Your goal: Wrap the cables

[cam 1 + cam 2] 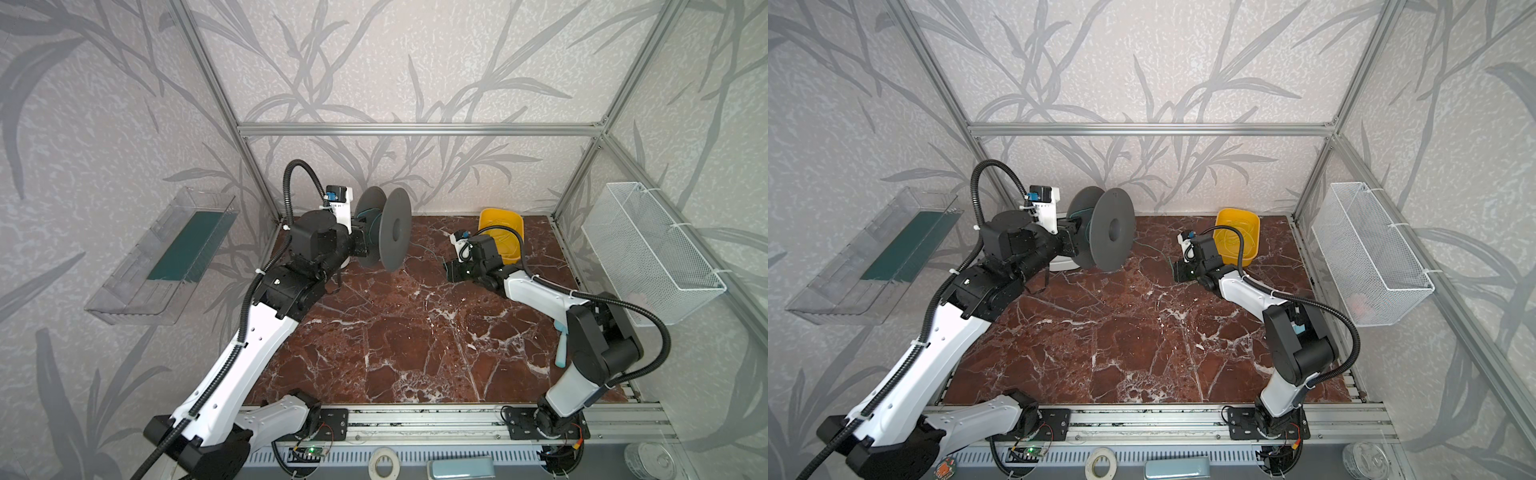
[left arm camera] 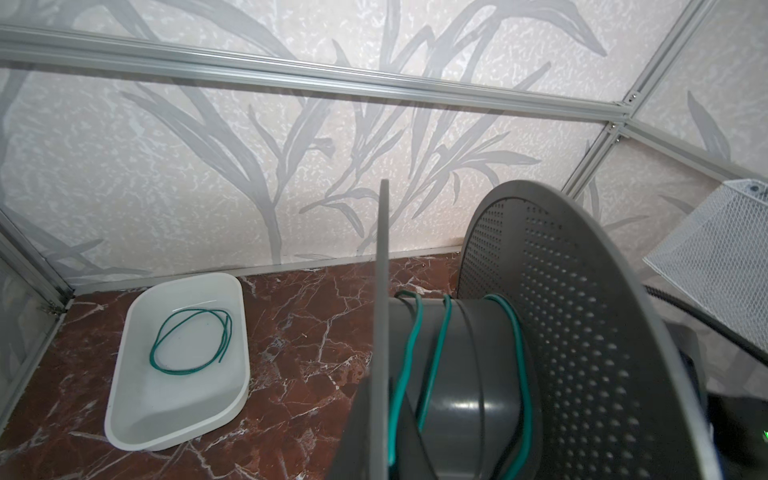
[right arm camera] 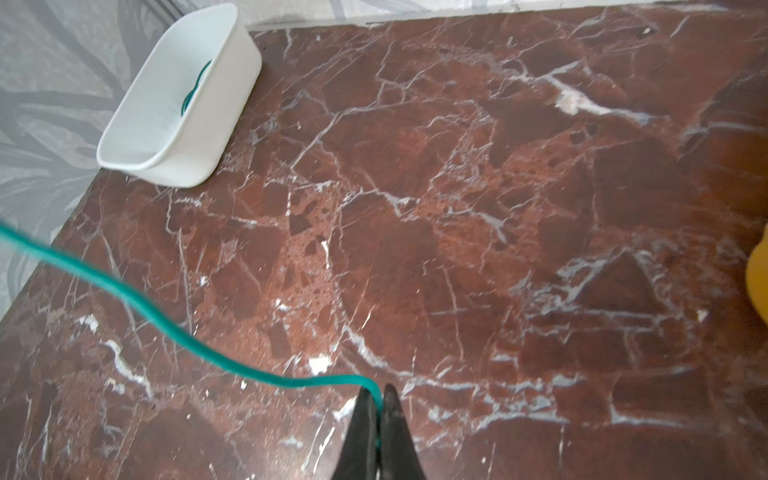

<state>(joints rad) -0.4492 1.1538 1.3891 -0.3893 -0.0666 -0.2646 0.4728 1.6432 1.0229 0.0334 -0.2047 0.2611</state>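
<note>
A grey spool (image 1: 397,232) (image 1: 1113,230) stands on edge at the back left, held up off the marble. My left gripper (image 1: 360,241) (image 2: 384,415) is shut on the spool's near flange. A thin green cable (image 2: 440,345) lies in a few loose turns round the hub. It runs on over the table (image 1: 1160,254) to my right gripper (image 1: 448,270) (image 3: 377,399). That gripper is shut on the cable's end (image 3: 166,320), low over the marble. A second green cable (image 2: 191,340) lies coiled in a white tray (image 2: 178,407).
The white tray (image 3: 208,124) sits in the back left corner beside the spool. A yellow bin (image 1: 505,237) stands just behind the right gripper. A white wire basket (image 1: 652,253) hangs on the right wall and a clear shelf (image 1: 166,257) on the left wall.
</note>
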